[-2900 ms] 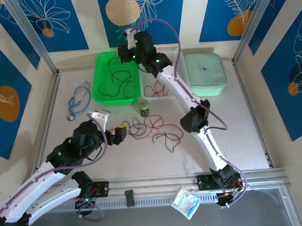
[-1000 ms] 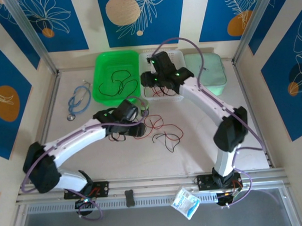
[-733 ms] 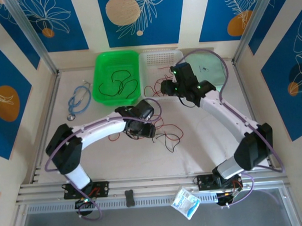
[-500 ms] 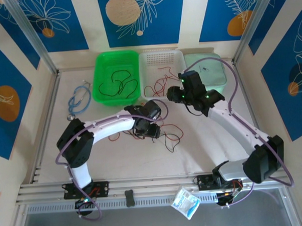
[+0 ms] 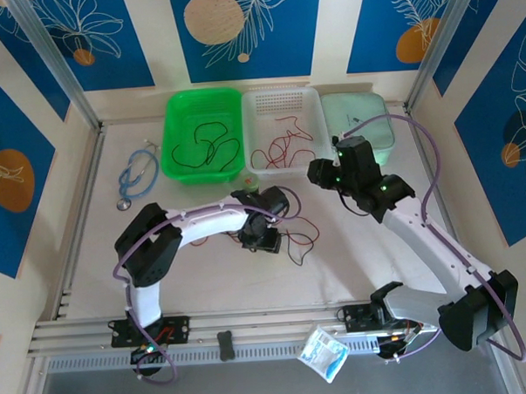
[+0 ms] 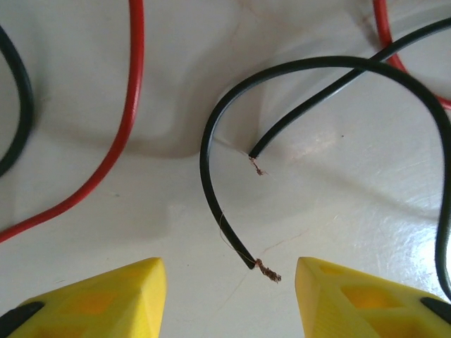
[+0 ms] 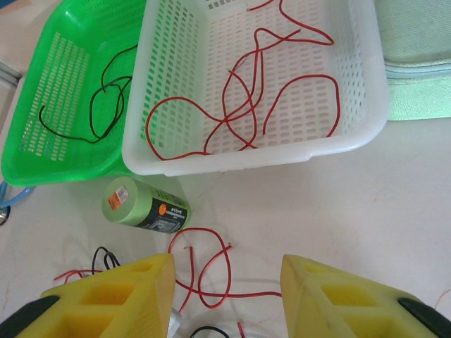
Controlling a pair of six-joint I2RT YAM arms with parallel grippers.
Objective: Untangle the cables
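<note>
A tangle of red and black cables (image 5: 292,233) lies on the table in the middle. My left gripper (image 5: 265,241) hangs low over it. In the left wrist view its yellow fingers (image 6: 106,299) stand open (image 6: 231,299), with the bare end of a black cable (image 6: 211,183) lying between the tips, untouched, and a red cable (image 6: 127,120) to the left. My right gripper (image 5: 318,172) hovers open (image 7: 227,299) and empty above red loops (image 7: 211,271), just in front of the white basket (image 7: 366,105). That basket holds a red cable (image 7: 239,105). A black cable (image 5: 204,147) lies in the green basket (image 5: 175,131).
A green jar stands in front of the baskets. A blue stethoscope (image 5: 135,175) rests at the left. A mint case (image 5: 360,114) sits at the back right, and a plastic packet (image 5: 322,351) lies on the front rail.
My left arm has reached right over the tangle and its jaws have narrowed by about half. My right arm has drawn back from over the white basket, where a red cable now lies.
</note>
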